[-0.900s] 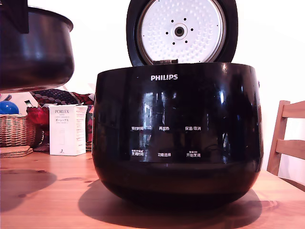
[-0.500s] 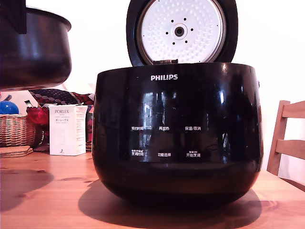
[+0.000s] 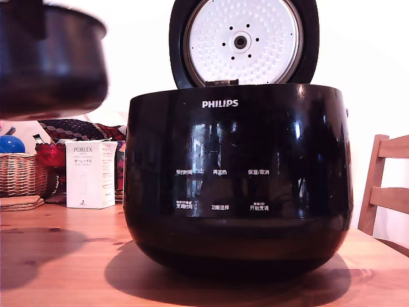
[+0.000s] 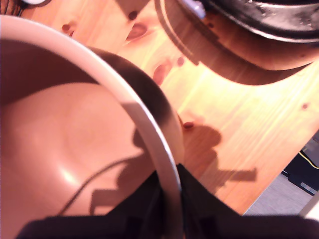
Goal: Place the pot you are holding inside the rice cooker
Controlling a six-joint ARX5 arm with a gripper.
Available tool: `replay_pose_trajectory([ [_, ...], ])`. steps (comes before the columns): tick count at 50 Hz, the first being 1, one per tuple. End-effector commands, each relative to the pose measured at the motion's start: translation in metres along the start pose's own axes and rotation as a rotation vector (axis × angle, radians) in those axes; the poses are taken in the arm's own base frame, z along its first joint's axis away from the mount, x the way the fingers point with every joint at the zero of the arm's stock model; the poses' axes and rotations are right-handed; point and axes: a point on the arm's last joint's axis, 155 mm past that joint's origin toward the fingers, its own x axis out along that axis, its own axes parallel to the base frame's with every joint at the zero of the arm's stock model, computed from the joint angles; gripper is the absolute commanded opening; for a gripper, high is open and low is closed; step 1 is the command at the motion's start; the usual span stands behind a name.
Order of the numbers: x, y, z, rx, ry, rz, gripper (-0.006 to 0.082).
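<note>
At ten o'clock in the exterior view, the pot (image 3: 51, 70) hangs blurred in the air above the wooden table (image 3: 70, 268), level with the open top of the rice cooker (image 3: 238, 179) and apart from it. The gripper (image 4: 169, 199) pinches the pot's rim, one finger on each side.
</note>
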Motion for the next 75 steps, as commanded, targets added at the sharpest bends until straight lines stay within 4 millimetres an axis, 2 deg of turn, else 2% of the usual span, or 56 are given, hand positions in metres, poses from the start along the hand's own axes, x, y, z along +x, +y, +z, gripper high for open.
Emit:
replay_pose_trajectory([
  [1, -0.019, -0.001, 0.019, 0.021, -0.092, 0.024, -0.0024],
  [12, -0.029, -0.021, 0.046, 0.095, -0.183, 0.007, -0.0024],
  [24, -0.035, -0.046, 0.065, 0.190, -0.243, -0.018, -0.0024],
  [36, -0.048, -0.073, 0.098, 0.261, -0.381, -0.069, -0.0024],
  [49, -0.059, -0.098, 0.123, 0.343, -0.495, -0.126, -0.0024],
  [75, -0.027, -0.115, 0.142, 0.480, -0.477, -0.163, -0.0024],
])
